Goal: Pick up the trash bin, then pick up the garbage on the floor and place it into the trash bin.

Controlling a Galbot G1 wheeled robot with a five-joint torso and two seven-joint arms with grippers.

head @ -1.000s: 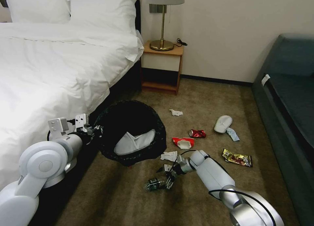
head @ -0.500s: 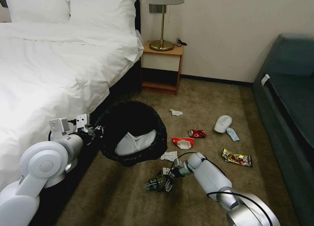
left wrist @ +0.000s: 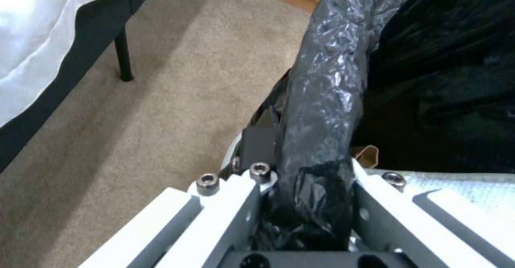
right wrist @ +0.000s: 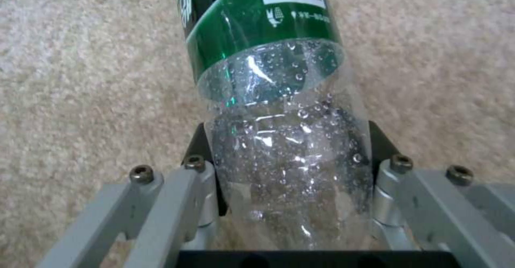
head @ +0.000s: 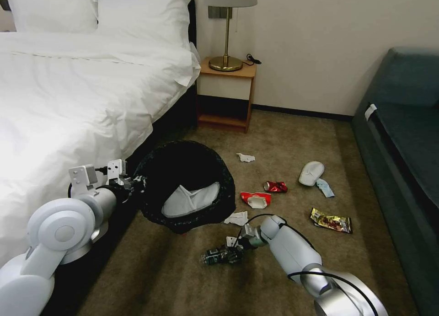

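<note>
Down on the carpet nearest the robot, the right tool (head: 234, 250) has its jaws set either side of the clear lower body of the green-labelled bottle (head: 218, 255), which lies on its side; in the right wrist view the pads sit at the bottle's flanks, seemingly in contact, so I judge it gripped or all but gripped. To do this step well, the squeeze should be firm but not crushing, since thin wet plastic could slip or buckle, and the lift should go straight up before swinging left. Just beyond, the left tool (left wrist: 308, 203) is clamped on the bagged rim of the trash bin (head: 185, 183), holding it beside the bed (head: 82, 92), mouth tipped toward the robot, a white slipper (head: 190, 200) already inside. Keeping that mouth steady and open gives the bottle a clear drop. Farther off lie a tissue (head: 237, 218), a red-white wrapper (head: 255, 199), a crushed red can (head: 276, 186), a gold wrapper (head: 331, 220) and another slipper (head: 312, 173).
</note>
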